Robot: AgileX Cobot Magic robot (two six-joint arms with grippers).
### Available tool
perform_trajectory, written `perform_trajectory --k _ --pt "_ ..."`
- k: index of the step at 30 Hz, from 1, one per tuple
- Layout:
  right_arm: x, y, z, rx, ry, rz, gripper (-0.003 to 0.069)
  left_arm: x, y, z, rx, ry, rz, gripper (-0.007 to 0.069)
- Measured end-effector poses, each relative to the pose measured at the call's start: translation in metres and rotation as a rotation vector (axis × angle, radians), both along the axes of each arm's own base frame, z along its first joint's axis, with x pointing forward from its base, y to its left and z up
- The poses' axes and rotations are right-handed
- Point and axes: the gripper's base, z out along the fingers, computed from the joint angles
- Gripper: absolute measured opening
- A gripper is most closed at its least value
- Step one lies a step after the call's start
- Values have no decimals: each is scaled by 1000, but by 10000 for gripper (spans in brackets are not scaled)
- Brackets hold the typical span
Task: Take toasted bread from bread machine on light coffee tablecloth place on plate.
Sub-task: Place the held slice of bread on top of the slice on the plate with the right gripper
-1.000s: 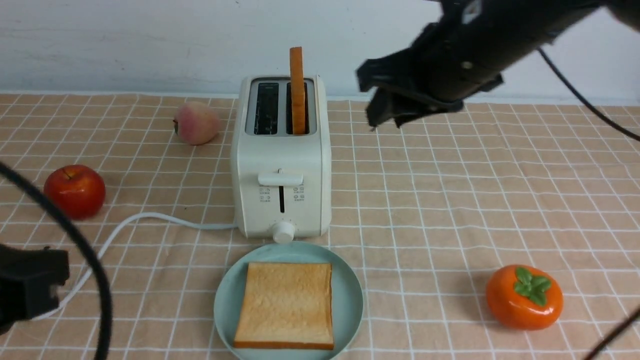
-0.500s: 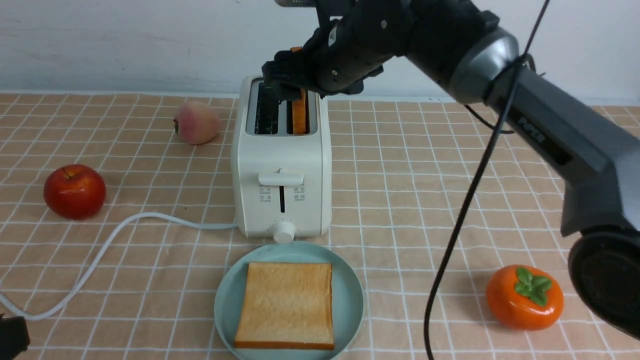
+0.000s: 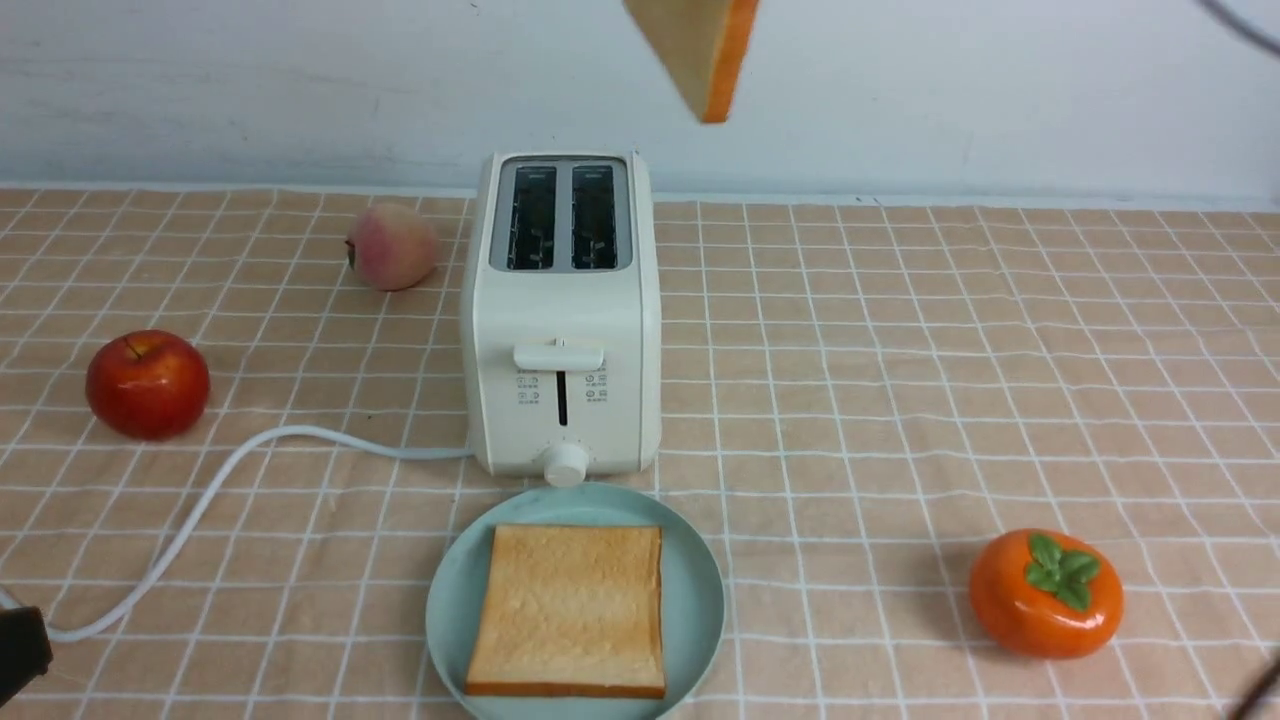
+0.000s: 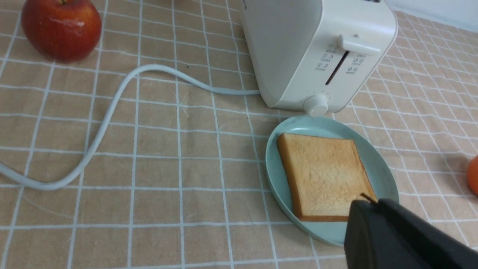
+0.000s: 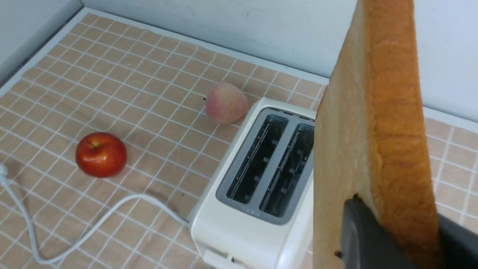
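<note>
The cream-white bread machine [image 3: 562,320] stands mid-table on the light coffee tablecloth [image 3: 950,380], and both its slots are empty [image 5: 272,164]. One slice of toasted bread [image 3: 568,610] lies flat on the teal plate [image 3: 450,600] in front of it. My right gripper [image 5: 403,231] is shut on the second slice [image 5: 388,112] and holds it on edge high above the toaster. Only the slice's lower corner [image 3: 700,50] shows at the top of the front view. My left gripper [image 4: 373,203] is shut and empty, well above the table at the near left.
A red apple [image 3: 147,383] sits at the left and a peach [image 3: 392,246] beside the toaster's back left. An orange persimmon [image 3: 1046,592] sits at the near right. The white cord [image 3: 230,460] curves from the toaster to the near left edge. A wall closes the back.
My right gripper reached the toaster, closed on the slice in the right slot and lifted it out, up past the top of the front view. The left gripper shifted a little at the near left.
</note>
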Motion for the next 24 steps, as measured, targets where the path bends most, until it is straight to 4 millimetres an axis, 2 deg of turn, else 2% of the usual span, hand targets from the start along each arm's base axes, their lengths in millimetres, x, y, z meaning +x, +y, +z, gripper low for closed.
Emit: perform_trajectory --k 2,3,5,7,8,9,10,16,22,24 --pt "-25 -15 15 -8 -11 23 99 1 0 2 -3 -25 1 -14" --pt "-34 -19 16 -11 2 36 99 1 0 3 -1 -35 3 -14" --pt "-47 -23 7 -17 62 66 99 2 0 4 0 -50 4 -14" --pt "-55 -23 -18 -39 174 105 99 2 1 4 6 -54 6 -14" --pt "-56 -22 -21 -37 189 114 99 2 1 4 6 -54 6 -14" --pt "-59 -18 -55 -80 312 167 99 2 1 4 7 -55 6 -14" --pt "-60 -14 -76 -98 386 201 99 3 0 4 7 -54 6 -14" --pt "-46 18 -185 -9 613 339 99 3 1 4 7 -55 6 -14" --pt "-22 51 -245 190 693 404 99 3 1 4 7 -55 6 -14" --pt "-18 55 -251 219 696 400 99 3 1 4 7 -55 6 -14"
